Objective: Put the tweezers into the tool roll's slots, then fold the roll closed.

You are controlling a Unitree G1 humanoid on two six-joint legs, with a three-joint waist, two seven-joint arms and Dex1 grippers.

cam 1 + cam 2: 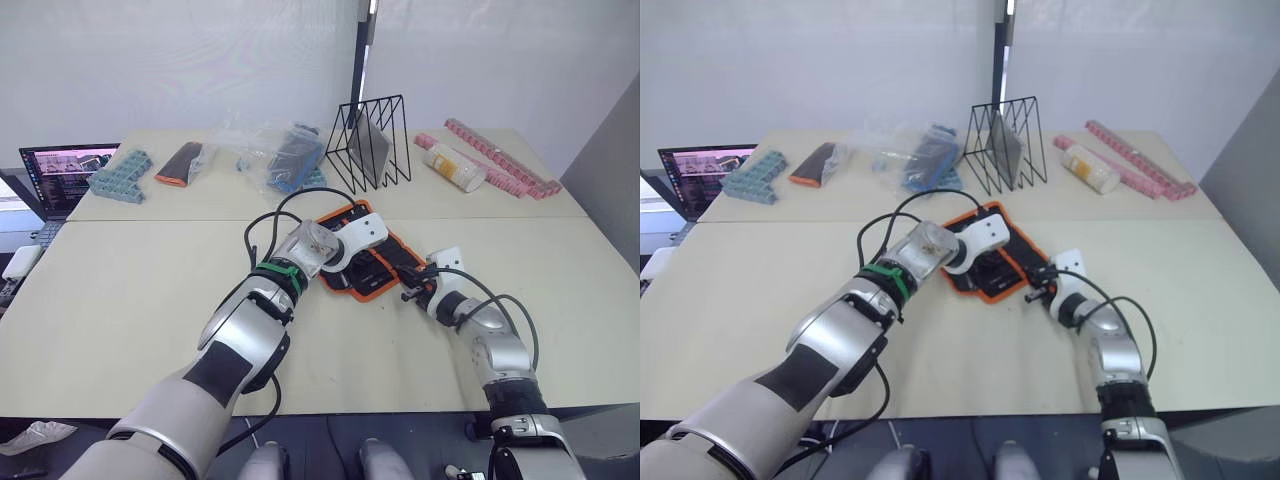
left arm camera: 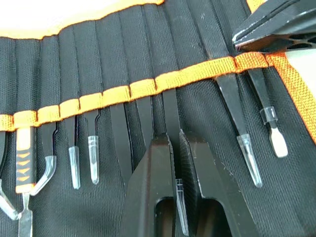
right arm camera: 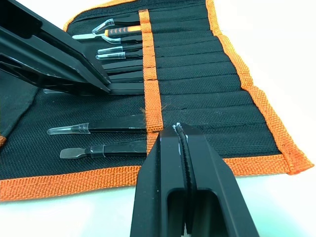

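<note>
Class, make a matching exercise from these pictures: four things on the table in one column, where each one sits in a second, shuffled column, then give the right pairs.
Things:
1. tool roll
2. black wire rack
3. laptop
4. pink strips

Places:
A. far left edge of the table
B. far right of the table
C. open, between the two grippers
D. upright behind the roll

Pairs: 1-C, 2-D, 3-A, 4-B

This looks like a lab or workroom: big plain tables (image 1: 120, 300), a laptop (image 1: 62, 170) (open at the edge), white walls, and bags of parts (image 1: 270, 155).
</note>
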